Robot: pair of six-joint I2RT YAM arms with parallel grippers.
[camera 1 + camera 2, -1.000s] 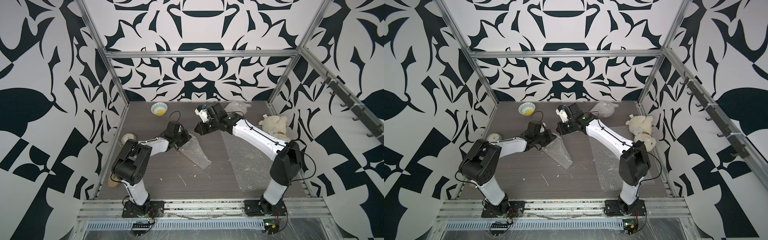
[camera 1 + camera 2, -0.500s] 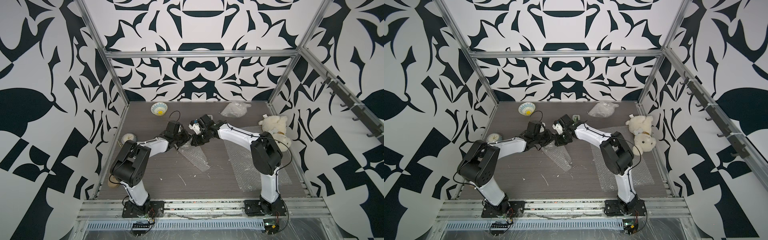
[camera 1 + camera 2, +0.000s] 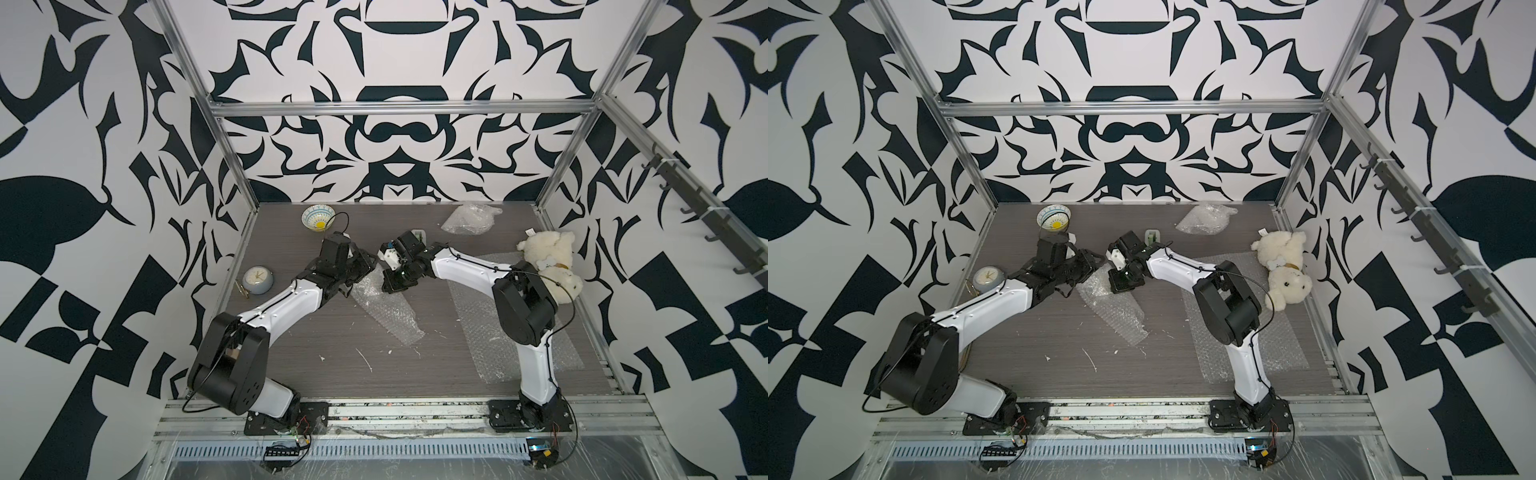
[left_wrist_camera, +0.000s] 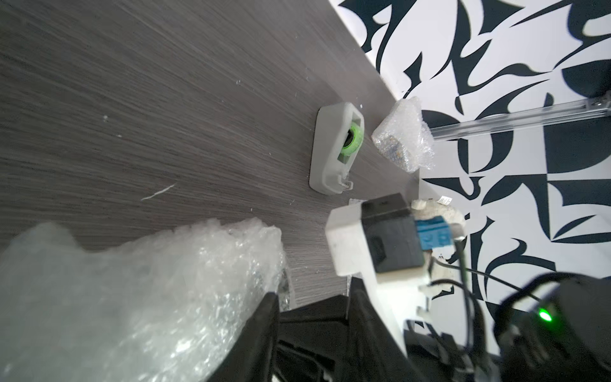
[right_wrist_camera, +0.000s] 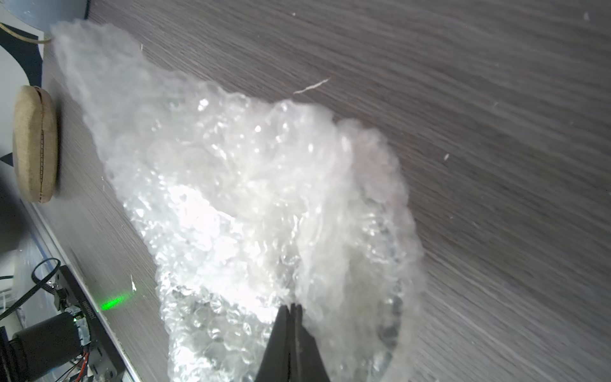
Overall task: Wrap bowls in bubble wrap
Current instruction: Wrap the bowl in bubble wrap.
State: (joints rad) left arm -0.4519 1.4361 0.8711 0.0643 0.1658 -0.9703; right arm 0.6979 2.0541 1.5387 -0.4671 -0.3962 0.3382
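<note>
One: Two hands are meeting just in front of the tape dispenser (image 4: 334, 152). What are they doing?

Two: The right hand (image 5: 291, 307) is clenching the edge of a bubble wrap sheet (image 3: 390, 311). The left hand (image 3: 370, 268) is standing with its jaws parted beside that end, gripping nothing I can make out.

One: How is the sheet lying?

Two: Its long axis is running away from the dispenser toward the arm bases, so both hands are sitting at the dispenser end. The right hand is the nearer, being on it already. One bare bowl (image 3: 318, 217) is sitting well off on the left hand's side of the dispenser. Whether a bowl is lying inside the sheet, I cannot tell.

One: Any writing?

Two: Nothing is reading clearly. The small print on a circuit board (image 5: 84, 307) is too tiny.
</note>
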